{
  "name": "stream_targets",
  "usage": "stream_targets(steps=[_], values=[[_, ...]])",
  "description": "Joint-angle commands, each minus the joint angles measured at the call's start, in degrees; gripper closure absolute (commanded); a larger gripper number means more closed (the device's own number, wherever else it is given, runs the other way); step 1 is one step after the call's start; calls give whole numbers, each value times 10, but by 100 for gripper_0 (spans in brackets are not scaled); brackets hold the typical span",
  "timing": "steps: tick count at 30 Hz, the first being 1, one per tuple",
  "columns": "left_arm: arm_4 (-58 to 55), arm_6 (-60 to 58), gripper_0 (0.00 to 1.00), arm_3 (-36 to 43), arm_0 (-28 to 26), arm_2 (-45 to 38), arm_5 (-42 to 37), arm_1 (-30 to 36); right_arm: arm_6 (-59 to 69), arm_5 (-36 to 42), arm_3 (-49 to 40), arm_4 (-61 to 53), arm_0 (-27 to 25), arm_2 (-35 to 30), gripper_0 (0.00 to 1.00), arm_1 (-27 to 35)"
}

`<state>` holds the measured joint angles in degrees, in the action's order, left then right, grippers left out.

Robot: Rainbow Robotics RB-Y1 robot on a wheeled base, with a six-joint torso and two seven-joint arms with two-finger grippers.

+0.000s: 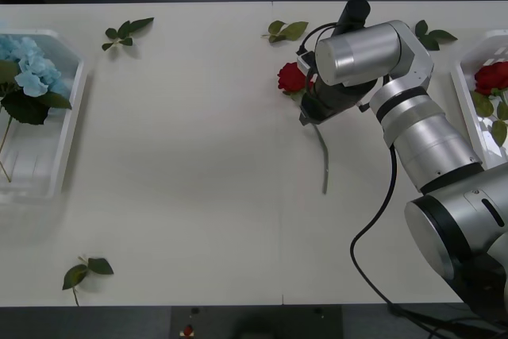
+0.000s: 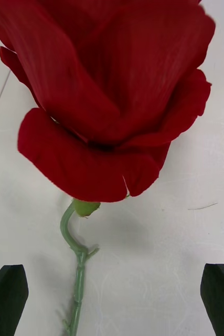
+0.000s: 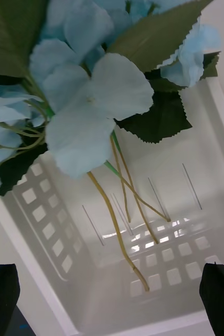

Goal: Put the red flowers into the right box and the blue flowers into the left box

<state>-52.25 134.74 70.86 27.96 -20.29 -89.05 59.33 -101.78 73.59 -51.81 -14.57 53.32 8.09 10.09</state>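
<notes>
While my right gripper hangs wide open and empty over the red rose, I judge it light and floppy; I'd pinch the thin green stem.

Lighting is even and bright across the pale worktop, apparently from overhead. Shadows are soft and short: a faint grey one lies under the right tool and along the stem just below it. The strip beyond the worktop's far edge is dark.

In the right wrist view the rose ahead of the tool is sharp at its petal edges, and it casts a diffuse shadow on the surface beneath.

In the left wrist view the nearest blue petals are slightly soft. A bright glare patch sits on the tray floor ahead of the left tool.
</notes>
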Motion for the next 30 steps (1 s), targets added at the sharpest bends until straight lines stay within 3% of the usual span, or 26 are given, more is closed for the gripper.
stream_targets(steps=[1,10,22,30], values=[[-13,28,0,28,9,-42,-39,8,24,-19,10,-1,26,2,6,-14],[-138,58,0,41,9,-46,-107,8,25,-41,36,-6,36,2,11,-22],[-359,165,0,54,10,37,-90,8,24,-52,42,-14,37,8,12,-32],[-476,203,0,118,11,126,-45,9,25,-86,80,-20,50,16,14,-38]])
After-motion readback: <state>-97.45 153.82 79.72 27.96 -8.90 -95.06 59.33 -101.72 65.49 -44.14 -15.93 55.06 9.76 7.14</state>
